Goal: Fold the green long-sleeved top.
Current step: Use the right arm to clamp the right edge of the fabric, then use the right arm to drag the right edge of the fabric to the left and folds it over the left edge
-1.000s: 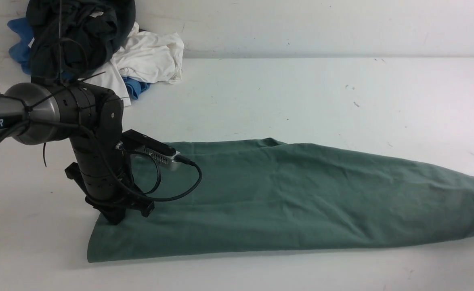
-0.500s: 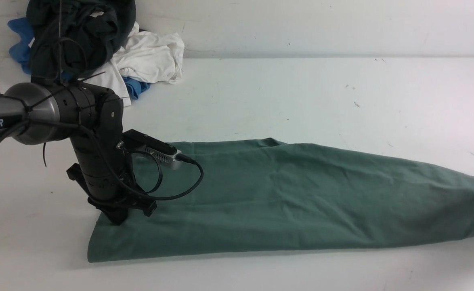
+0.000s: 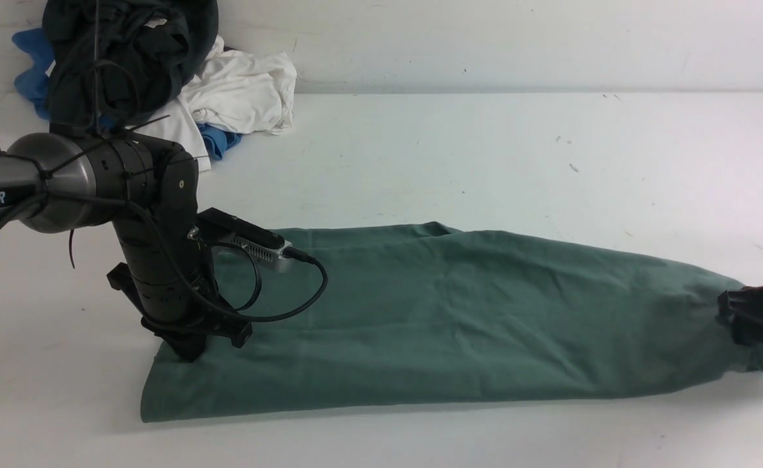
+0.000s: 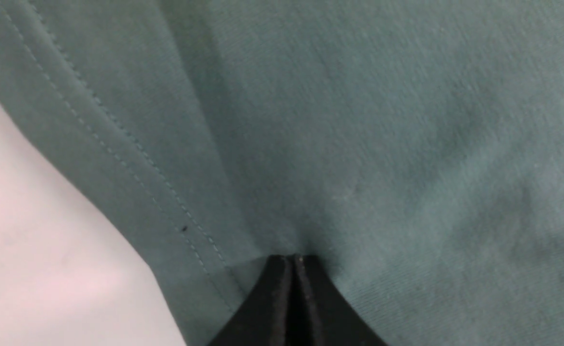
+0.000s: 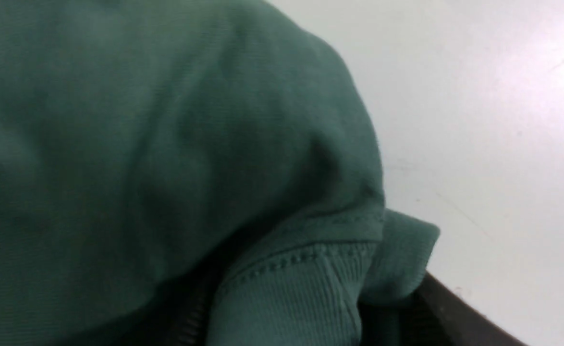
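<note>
Fabric fills most of what we see: the green long-sleeved top (image 3: pixel 459 318) lies flat on a white table (image 3: pixel 459 149), folded into 1 long band that runs from the left side to the right edge. The left gripper (image 3: pixel 186 348) stands on its left end beside the stitched hem (image 4: pixel 118 144). Its 2 fingers (image 4: pixel 272 307) are clenched together, tips against the cloth. The right gripper (image 3: pixel 742 317) sits at the bunched right end, where a ribbed edge (image 5: pixel 291 293) lies beside 1 dark finger (image 5: pixel 459 312); we cannot tell whether it grasps the cloth. A pile of garments (image 3: pixel 160 78), black, white and blue, rests at the far left corner.
</note>
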Controlling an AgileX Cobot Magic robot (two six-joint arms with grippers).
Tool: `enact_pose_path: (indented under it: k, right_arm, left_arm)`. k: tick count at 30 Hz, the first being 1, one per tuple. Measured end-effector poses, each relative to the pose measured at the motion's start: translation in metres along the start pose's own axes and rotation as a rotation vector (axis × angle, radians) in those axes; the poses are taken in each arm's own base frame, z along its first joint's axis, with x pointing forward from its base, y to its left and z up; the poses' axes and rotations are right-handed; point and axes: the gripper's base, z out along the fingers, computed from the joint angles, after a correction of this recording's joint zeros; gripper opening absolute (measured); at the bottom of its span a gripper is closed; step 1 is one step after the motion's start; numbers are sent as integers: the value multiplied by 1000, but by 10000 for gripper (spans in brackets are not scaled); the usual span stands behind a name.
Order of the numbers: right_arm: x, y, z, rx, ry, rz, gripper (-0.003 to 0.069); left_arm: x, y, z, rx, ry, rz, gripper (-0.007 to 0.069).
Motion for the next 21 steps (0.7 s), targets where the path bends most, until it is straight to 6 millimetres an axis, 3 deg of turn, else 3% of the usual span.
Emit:
enact_pose_path:
  k: [2,4,7,10,11,13,14,16,17,18,21]
  right_arm:
    - [0,0,0,3,3,-4,299]
    - [2,-1,-3,25,15,-34,126]
    - [2,-5,-22,74,-2,-66,39]
    - [1,-12,-55,153,-68,-66,36]
    - [1,-13,-57,160,-72,-56,36]
    - [2,-23,-90,246,-149,-35,36]
    - [2,-24,-95,257,-161,-29,36]
    - [1,-25,-128,296,-224,-11,36]
    - [0,-24,-131,297,-229,-11,36]
    - [-4,-13,-153,290,-271,-44,36]
    - [-11,18,-180,227,-317,-151,36]
  left_arm:
    - [0,0,0,5,-1,-4,-8]
    - [0,0,-1,5,-3,-6,-8]
    - [0,-2,-10,27,-32,-28,-8]
    - [3,-4,-33,24,-97,-33,-8]
    - [4,-4,-37,22,-109,-33,-8]
    - [10,-5,-65,10,-186,-31,-8]
    - [10,-5,-65,10,-186,-31,-8]
    - [17,-6,-90,-1,-258,-30,-8]
    - [18,-6,-92,-2,-263,-30,-8]
    - [22,-6,-102,-6,-293,-30,-8]
    - [26,-7,-113,-11,-325,-29,-8]
